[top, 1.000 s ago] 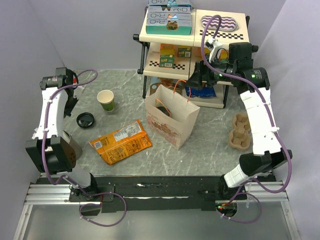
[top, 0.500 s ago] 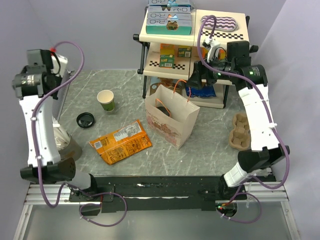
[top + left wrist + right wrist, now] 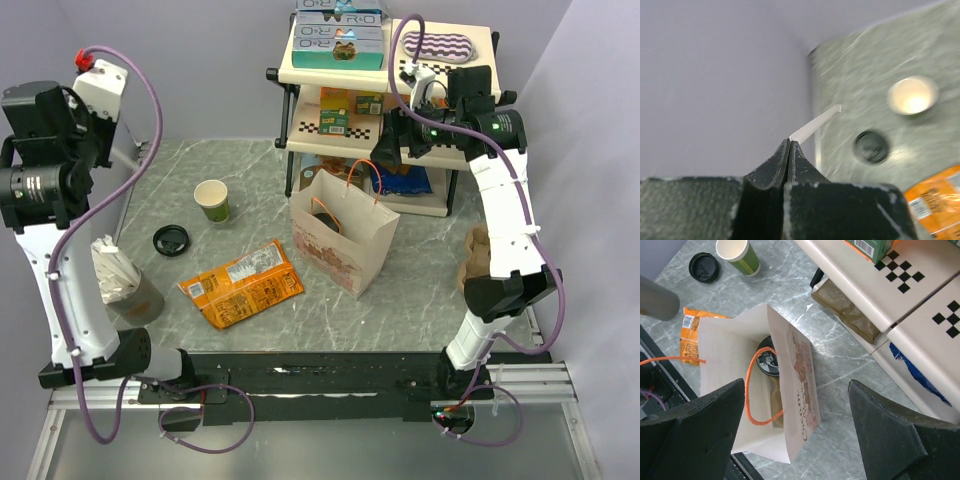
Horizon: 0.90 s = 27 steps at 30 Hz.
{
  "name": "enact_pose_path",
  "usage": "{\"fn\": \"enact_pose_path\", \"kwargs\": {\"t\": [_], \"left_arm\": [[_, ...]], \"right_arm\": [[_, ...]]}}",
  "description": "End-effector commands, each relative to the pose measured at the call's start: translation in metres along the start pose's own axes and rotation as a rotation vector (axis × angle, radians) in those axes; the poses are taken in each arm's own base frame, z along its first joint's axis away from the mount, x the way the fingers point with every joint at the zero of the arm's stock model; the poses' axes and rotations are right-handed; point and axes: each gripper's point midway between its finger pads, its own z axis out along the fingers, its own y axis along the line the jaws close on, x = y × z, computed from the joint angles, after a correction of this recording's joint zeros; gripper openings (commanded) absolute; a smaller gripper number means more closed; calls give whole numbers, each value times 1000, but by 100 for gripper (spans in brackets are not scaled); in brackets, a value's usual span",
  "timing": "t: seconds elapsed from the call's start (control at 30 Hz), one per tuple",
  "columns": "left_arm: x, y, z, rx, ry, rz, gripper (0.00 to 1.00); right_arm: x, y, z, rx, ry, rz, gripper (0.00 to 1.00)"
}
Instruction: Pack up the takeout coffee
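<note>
Takeout coffee (image 3: 769,361) sat upright inside the paper bag (image 3: 722,355), black lid visible at the centre of the right wrist view. Right gripper (image 3: 796,387) hung above the bag's open mouth, jaws spread wide, holding nothing. Left gripper (image 3: 789,146), raised at the far left of the overhead view, was closed, fingers pressed together. A thin white sliver (image 3: 815,121) showed at its tips; could not tell whether it was gripped.
</note>
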Motion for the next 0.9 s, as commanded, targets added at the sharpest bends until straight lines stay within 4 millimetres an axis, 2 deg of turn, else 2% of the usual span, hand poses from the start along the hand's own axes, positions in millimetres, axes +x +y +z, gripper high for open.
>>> {"fn": "enact_pose_path", "kwargs": {"t": [0.0, 0.03, 0.1, 0.13, 0.2, 0.3, 0.47, 0.5, 0.53, 0.6, 0.63, 0.67, 0.8, 0.87], "left_arm": [[-73, -37, -20, 224, -393, -29, 1], [-84, -56, -26, 333, -466, -23, 1], [-96, -71, -29, 419, -547, -49, 1], [-104, -86, -38, 514, -600, -49, 1], [-110, -103, -42, 624, -635, -81, 1], [-131, -122, -54, 757, -718, -105, 1], [-160, -164, -86, 963, -823, -66, 1], [-161, -174, -82, 986, -821, -40, 1], [-163, -192, -92, 1042, -826, -17, 1], [-160, -212, -92, 1091, -807, 20, 1], [-159, -227, -100, 1132, -809, 38, 1], [-154, -239, -98, 1152, -786, 50, 1], [-145, -275, -104, 1199, -785, 145, 1], [-140, -285, -102, 1203, -778, 190, 1]], "right_arm": [[-13, -4, -14, 36, -43, 12, 90], [-13, -5, -15, 43, -41, 18, 90], [-11, -9, -14, 65, -34, 24, 90], [-10, -12, -14, 72, -31, 27, 90], [-5, -20, -16, 108, -24, 38, 90], [2, -29, -19, 137, -13, 72, 90], [2, -37, -28, 178, -23, 77, 90], [2, -41, -31, 193, -27, 79, 90], [1, -43, -33, 202, -31, 79, 90], [1, -47, -37, 219, -38, 85, 90], [0, -49, -38, 225, -41, 88, 90], [-1, -48, -40, 227, -45, 88, 90], [3, -54, -44, 248, -43, 102, 91], [4, -54, -45, 249, -44, 107, 91]]}}
